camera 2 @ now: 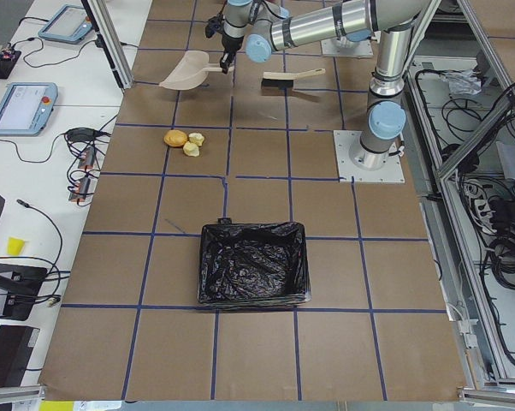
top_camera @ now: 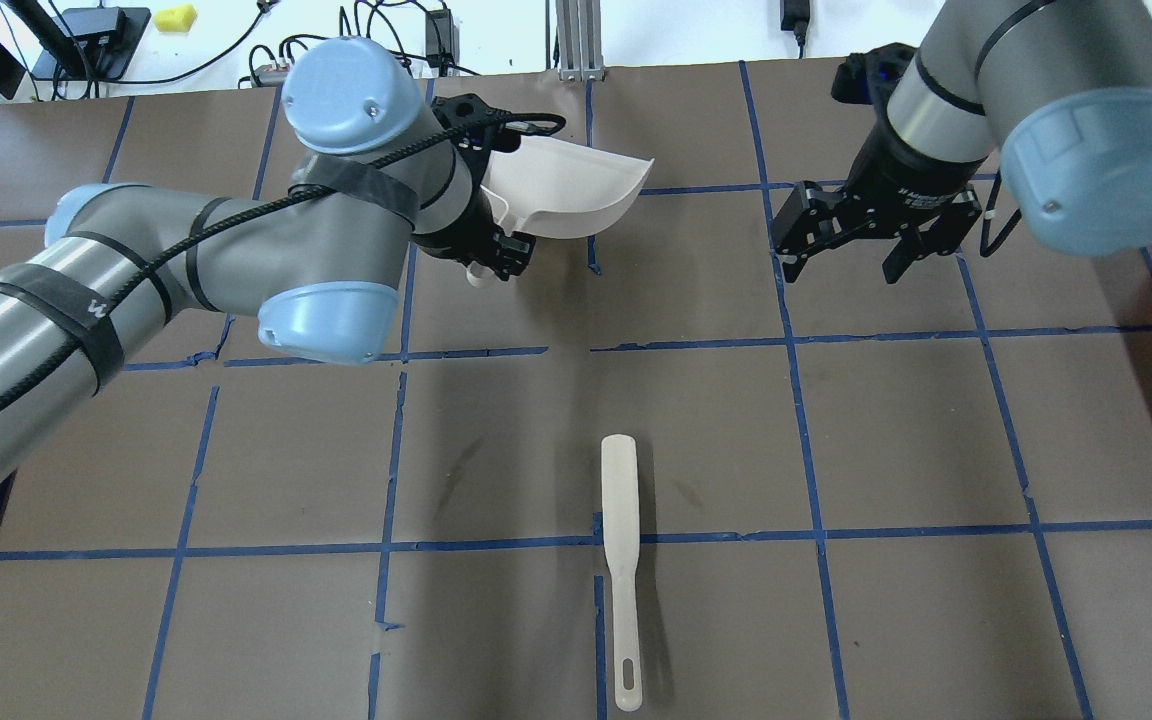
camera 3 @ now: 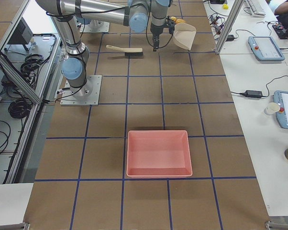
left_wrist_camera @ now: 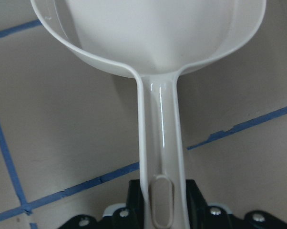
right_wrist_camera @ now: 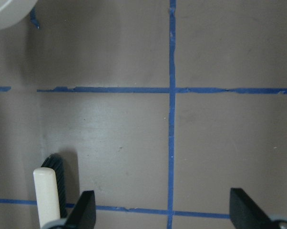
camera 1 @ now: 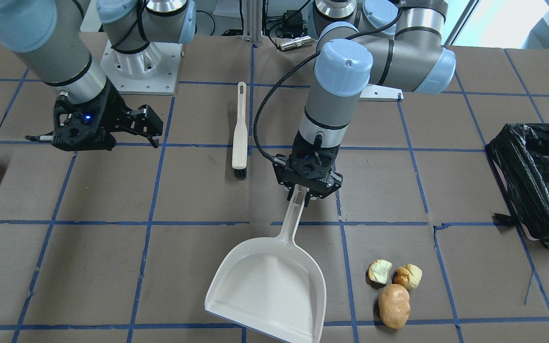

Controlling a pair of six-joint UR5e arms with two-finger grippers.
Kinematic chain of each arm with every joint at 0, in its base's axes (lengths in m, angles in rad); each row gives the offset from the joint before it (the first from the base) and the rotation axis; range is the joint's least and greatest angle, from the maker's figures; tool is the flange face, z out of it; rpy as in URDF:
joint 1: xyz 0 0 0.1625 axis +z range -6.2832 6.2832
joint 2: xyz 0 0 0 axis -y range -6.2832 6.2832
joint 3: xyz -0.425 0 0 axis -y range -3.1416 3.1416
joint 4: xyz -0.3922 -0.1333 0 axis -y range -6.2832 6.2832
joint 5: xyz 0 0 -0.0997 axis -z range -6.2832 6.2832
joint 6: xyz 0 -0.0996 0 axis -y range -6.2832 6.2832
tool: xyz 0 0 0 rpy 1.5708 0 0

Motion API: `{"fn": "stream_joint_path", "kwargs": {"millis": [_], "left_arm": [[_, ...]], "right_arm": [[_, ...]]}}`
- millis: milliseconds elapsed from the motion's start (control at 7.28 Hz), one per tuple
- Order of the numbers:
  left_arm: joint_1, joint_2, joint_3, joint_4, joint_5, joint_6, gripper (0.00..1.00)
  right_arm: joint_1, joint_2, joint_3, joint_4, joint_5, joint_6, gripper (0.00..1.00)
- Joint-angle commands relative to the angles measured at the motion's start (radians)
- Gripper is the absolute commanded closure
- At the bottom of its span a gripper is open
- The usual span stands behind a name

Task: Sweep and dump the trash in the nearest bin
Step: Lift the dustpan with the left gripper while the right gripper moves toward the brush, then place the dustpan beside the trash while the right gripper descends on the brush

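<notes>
The trash [camera 1: 393, 288] is three lumps close together on the table: a tan-orange potato-shaped piece [camera 1: 393, 306] and two smaller pale chunks; it also shows in the exterior left view [camera 2: 185, 140]. My left gripper [camera 1: 303, 193] is shut on the handle of a cream dustpan [camera 1: 269, 286], whose pan lies just beside the trash, apart from it. The wrist view shows the handle [left_wrist_camera: 161, 157] between the jaws. The black-bagged bin [camera 1: 541, 181] stands at the table's end on my left [camera 2: 253, 265]. My right gripper [camera 1: 96, 140] is open and empty [right_wrist_camera: 163, 212], near a cream brush [camera 1: 240, 133].
The brush [top_camera: 621, 560] lies flat at mid-table, with its bristles [right_wrist_camera: 55, 167] toward the dustpan. A reddish-pink tray [camera 3: 158, 153] without a bag sits toward the table's end on my right. Blue tape lines grid the brown table [top_camera: 896, 430].
</notes>
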Motion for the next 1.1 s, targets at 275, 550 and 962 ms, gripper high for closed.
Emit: {"fn": "stream_joint_path", "kwargs": {"millis": [275,550,962], "left_arm": [[0.330,0.119,-0.012,-0.190,-0.001,0.528,0.92],[0.480,0.131,-0.012,-0.242,-0.004,0.810,0.95],[0.707,0.133,0.014,-0.311,-0.016,1.165,0.95]], "right_arm": [[0.216,-0.013,0.143,-0.173,0.001,0.266,0.00],[0.299,-0.010,0.227,-0.247,-0.002,0.347,0.01],[0.347,-0.077,0.419,-0.397,0.001,0.429,0.01]]}}
